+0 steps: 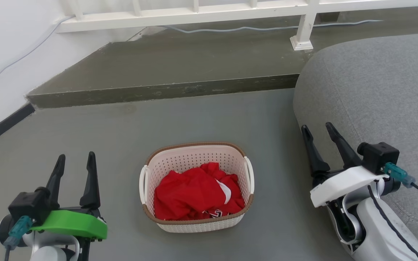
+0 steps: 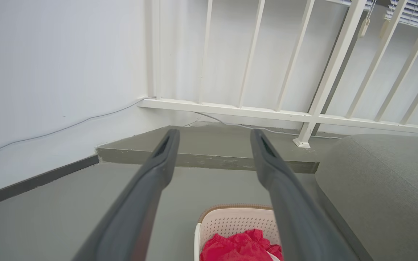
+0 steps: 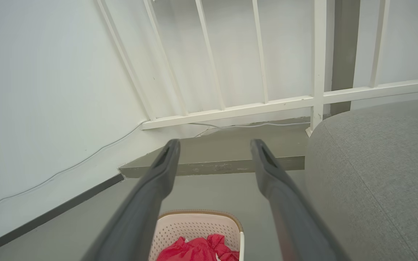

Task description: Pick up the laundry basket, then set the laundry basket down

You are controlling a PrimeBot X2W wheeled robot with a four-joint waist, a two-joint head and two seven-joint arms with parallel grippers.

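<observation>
cream plastic under a brown woven-look rim, the laundry basket point(image 1: 194, 158) sits on the grey floor point(image 1: 122, 134) between the two arms, with a crumpled red garment point(image 1: 191, 195) lying inside it. the left gripper point(image 1: 76, 156) hangs off to the basket's left and the right gripper point(image 1: 316, 126) off to its right, just in front of the grey sofa point(image 1: 376, 83). both have their fingers spread and hold nothing, and both are well apart from the basket.

as i read it, the step in hand is the approach for the pick-up, with nothing lifted yet. the sensible targets are the white side handles, the left handle point(image 1: 143, 183) and the right handle point(image 1: 249, 173). each arm should come down and inward on its own side, fingers apart until a handle lies between them, then both should close at about the same time (closing one side first would likely shove the light basket across the floor). the lift should rise evenly so the basket does not tip and spill the garment. the right arm has little room beside the sofa, so its path inward wants care.
</observation>
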